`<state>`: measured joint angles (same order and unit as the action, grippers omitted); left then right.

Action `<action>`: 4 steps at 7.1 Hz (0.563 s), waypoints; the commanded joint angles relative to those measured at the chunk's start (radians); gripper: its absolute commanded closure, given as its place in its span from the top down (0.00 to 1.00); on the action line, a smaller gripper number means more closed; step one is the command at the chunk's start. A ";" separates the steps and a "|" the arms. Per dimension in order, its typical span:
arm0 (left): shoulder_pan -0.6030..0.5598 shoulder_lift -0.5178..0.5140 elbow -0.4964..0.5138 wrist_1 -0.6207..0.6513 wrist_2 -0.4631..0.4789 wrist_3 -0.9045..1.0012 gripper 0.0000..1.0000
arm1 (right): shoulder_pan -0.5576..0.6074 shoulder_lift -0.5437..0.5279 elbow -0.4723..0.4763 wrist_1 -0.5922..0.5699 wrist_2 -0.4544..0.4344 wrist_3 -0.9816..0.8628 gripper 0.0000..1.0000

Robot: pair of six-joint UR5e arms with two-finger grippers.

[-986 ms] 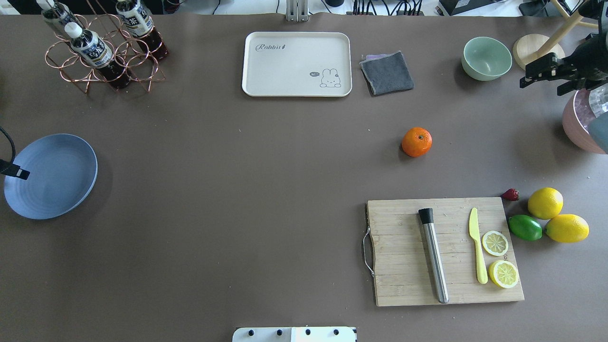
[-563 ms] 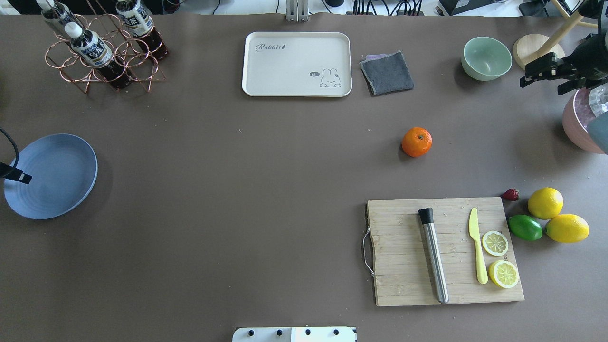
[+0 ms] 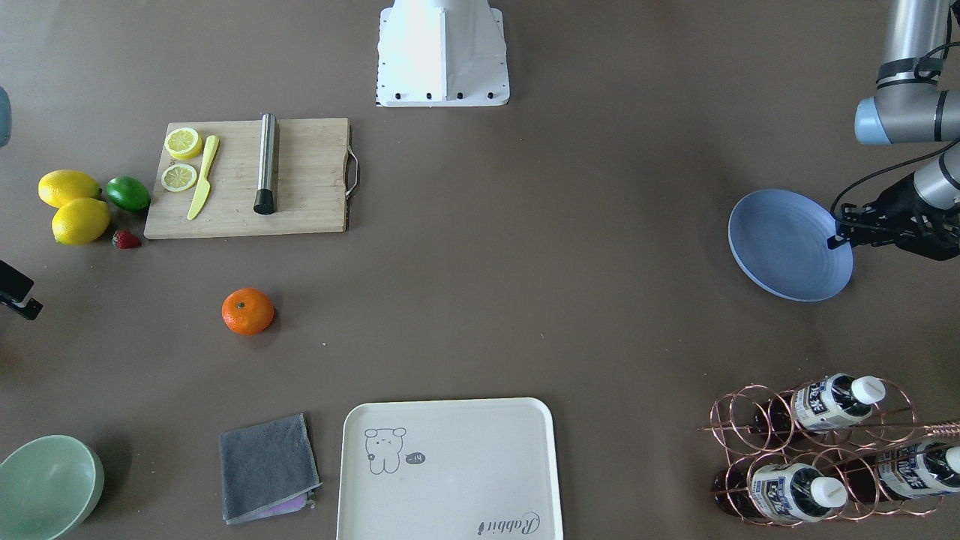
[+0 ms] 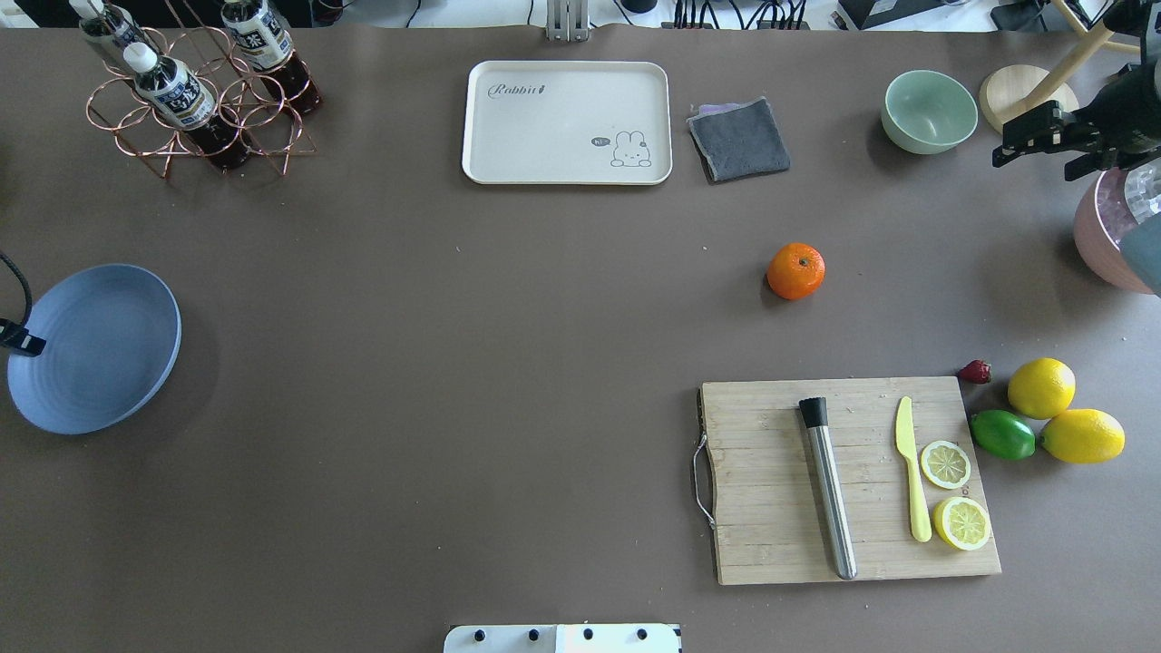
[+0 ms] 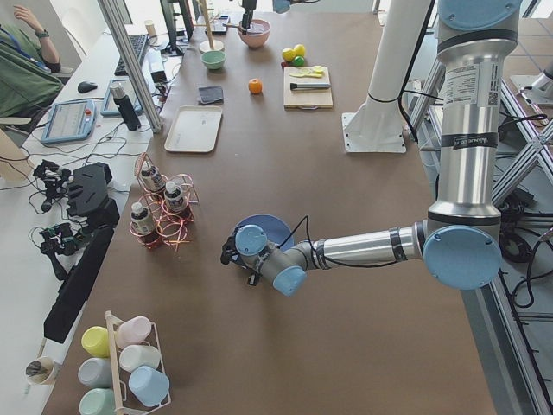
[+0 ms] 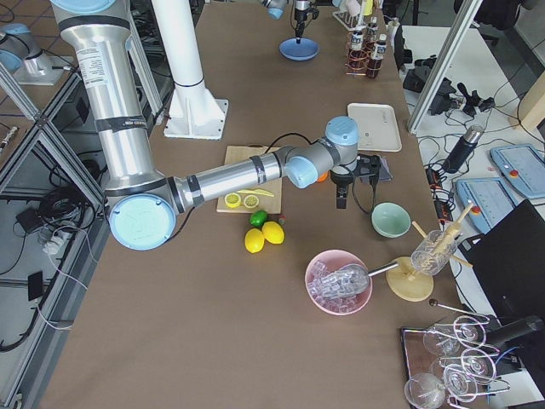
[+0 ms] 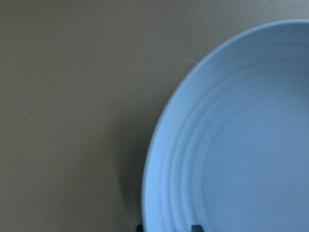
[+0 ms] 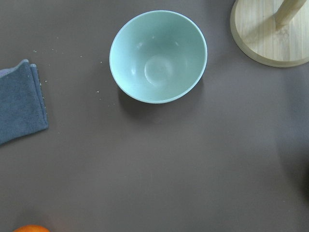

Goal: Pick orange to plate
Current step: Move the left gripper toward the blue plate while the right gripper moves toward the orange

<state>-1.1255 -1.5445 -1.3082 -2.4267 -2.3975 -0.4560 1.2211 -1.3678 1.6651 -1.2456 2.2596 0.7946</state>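
The orange rests alone on the brown table, right of centre, and also shows in the front view and at the bottom edge of the right wrist view. At the far left lies the light-blue plate, with my left gripper closing on its outer rim. The left wrist view shows the plate's rim running between the two fingertips. My right gripper hangs open high at the right edge, near the pale-green bowl and well away from the orange.
A cutting board with a steel muddler, yellow knife and lemon slices lies near the orange. Two lemons, a lime and a strawberry sit right of it. A cream tray, grey cloth, bottle rack and pink bowl line the far and right edges.
The plate has slid a little toward the robot's side of the table, as the left gripper comes down and closes on its rim. The right gripper has barely moved; the orange stays put.
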 commanded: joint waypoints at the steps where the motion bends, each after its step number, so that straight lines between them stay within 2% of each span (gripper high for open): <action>1: -0.007 -0.003 -0.009 0.000 -0.049 -0.088 0.00 | 0.000 0.001 0.001 0.000 0.000 0.000 1.00; 4: -0.071 -0.042 -0.040 0.008 -0.110 -0.139 0.00 | 0.000 0.003 0.002 0.000 0.000 0.026 1.00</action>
<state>-1.1674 -1.5703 -1.3326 -2.4251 -2.4817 -0.5783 1.2211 -1.3658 1.6663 -1.2456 2.2595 0.8057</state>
